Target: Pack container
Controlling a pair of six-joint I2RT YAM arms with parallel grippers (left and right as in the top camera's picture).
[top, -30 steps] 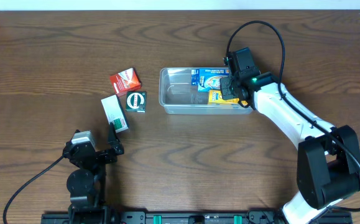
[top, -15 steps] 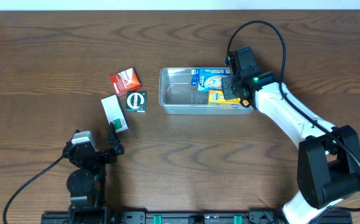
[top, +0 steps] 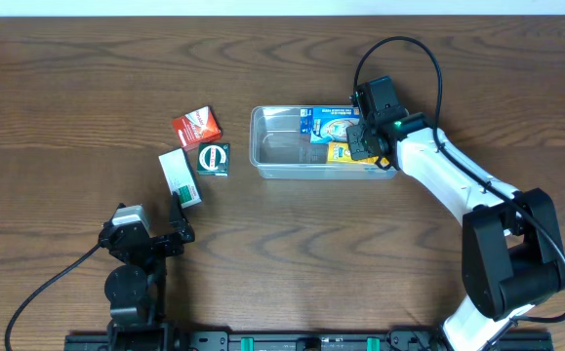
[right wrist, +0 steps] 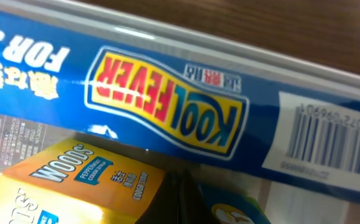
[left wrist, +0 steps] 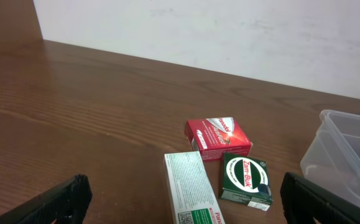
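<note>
Boxes on the left have not moved in the last second: the white box (top: 180, 177), red box (top: 196, 126) and green box (top: 213, 158) lie outside, by the idle left gripper (top: 179, 222), whose jaws are spread wide. The container (top: 256, 136) sits mid-table, with a blue box (top: 329, 122) and a yellow box (top: 339, 152) in its right end. The right gripper (top: 360, 142) hangs there, shifted only a hair; its wrist view is too close to tell the jaws' state. It is probably settling the yellow box, and three remain to pack.
</note>
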